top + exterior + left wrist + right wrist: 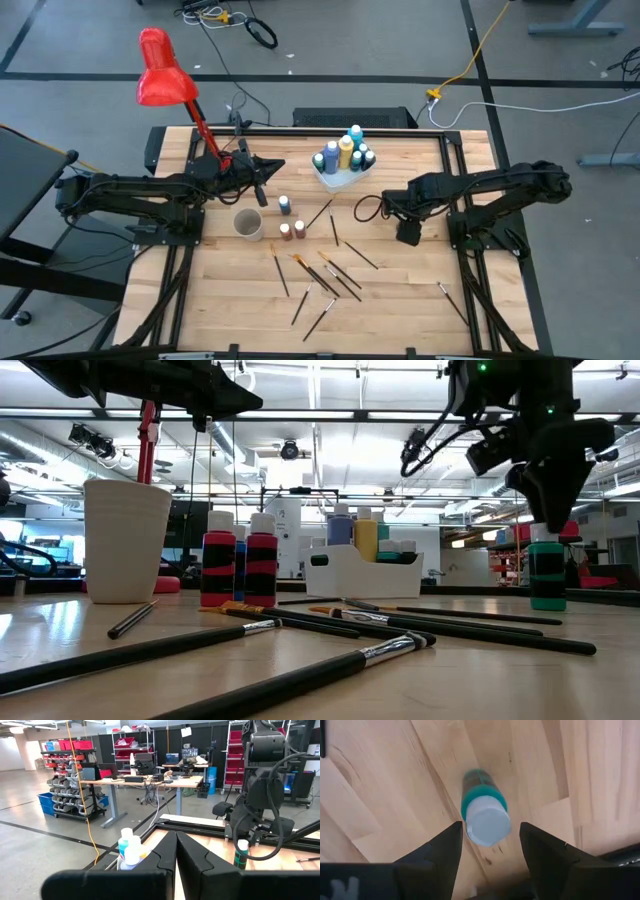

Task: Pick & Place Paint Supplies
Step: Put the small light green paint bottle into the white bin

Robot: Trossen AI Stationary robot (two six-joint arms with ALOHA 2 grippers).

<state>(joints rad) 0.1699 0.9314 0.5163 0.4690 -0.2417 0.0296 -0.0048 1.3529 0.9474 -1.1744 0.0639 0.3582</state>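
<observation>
Teal paint bottle stands upright on the table's right side beneath our half-open, empty right gripper, so we should descend straight, centering fingers around its cap.

the tray sits at the table's far middle, with several bottles standing in it. nearer and left of it stands the cup, with three loose bottles just right of the cup. brushes lie scattered across the near middle, one brush well apart toward the near right. a lone bottle stands right of the tray, seemingly directly under the right gripper. the left gripper hangs left of the tray.
</observation>
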